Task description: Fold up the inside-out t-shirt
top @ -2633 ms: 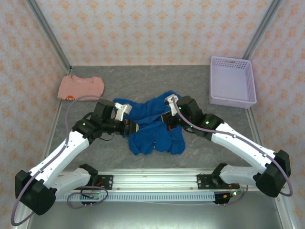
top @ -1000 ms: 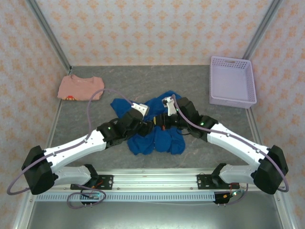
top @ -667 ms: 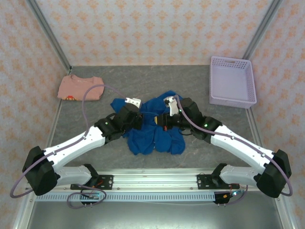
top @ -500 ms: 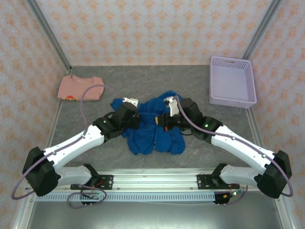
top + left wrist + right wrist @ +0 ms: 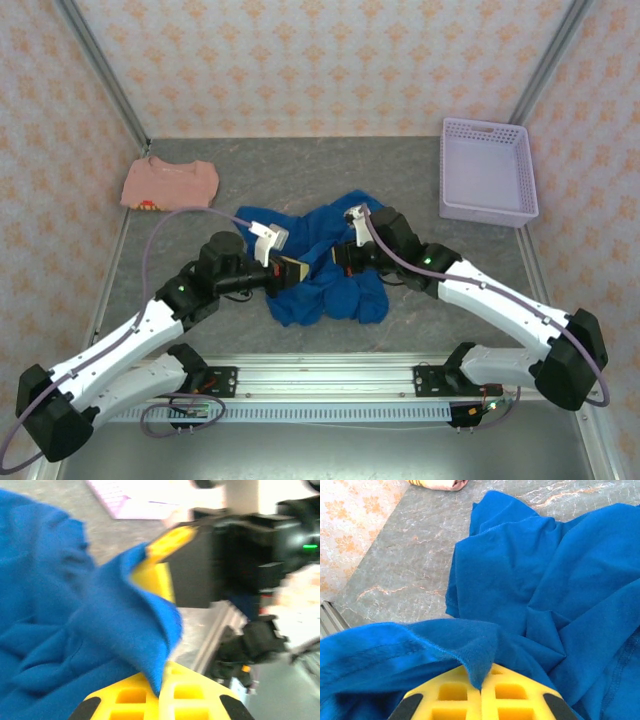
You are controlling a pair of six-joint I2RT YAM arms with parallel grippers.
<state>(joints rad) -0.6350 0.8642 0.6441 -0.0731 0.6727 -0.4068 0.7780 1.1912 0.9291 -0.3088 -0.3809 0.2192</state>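
Observation:
The royal-blue t-shirt lies crumpled in the middle of the grey table, bunched between both arms. My left gripper is at the shirt's left side, its yellow fingers shut on a fold of the blue cloth. My right gripper is near the shirt's middle, its yellow fingers shut on a raised edge of the t-shirt. The two grippers are close together, facing each other. More rumpled blue fabric spreads on the table beyond the right gripper.
A folded salmon-pink shirt lies at the back left of the table. A lavender plastic basket stands at the back right. Patterned walls enclose the table, and a metal rail runs along its near edge.
My left arm has swung in to the right then pulled back a little, its gripper now at the shirt's left side holding cloth. The right gripper has stayed near the shirt's middle.

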